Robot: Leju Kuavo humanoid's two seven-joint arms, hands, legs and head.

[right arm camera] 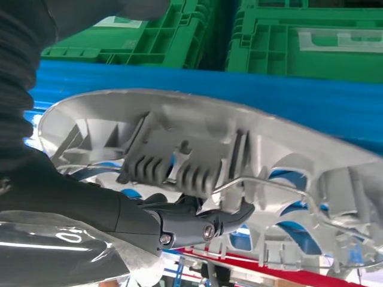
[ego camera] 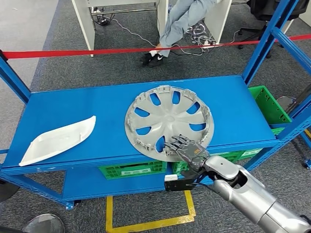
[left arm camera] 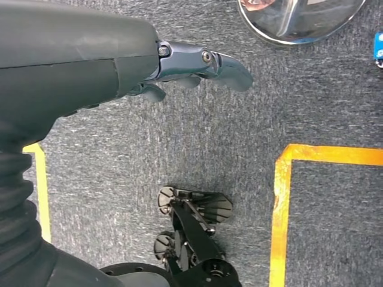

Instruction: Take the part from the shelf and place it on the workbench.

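The silver hubcap (ego camera: 169, 121) lies inner side up on the blue shelf (ego camera: 73, 109), right of centre, its near rim reaching the shelf's front edge at about 6 o'clock. The right hand (ego camera: 186, 149) rests on that near rim, dark fingers (right arm camera: 198, 218) laid over the edge and against the ribbed clips; whether they clamp it or merely touch cannot be told. Bare blue surface runs from the hubcap toward 9 o'clock, up to a white curved panel (ego camera: 59, 140) near the left front edge. Blue uprights stand at the shelf's corners, and green crates (ego camera: 132, 171) sit on the lower level beneath. The hubcap is moulded plastic with oval cut-outs showing blue through them, and a thin wire ring along its rim. The left hand (left arm camera: 198, 69) hangs over grey carpet with yellow floor tape (left arm camera: 277, 209), fingers loosely extended, holding nothing.
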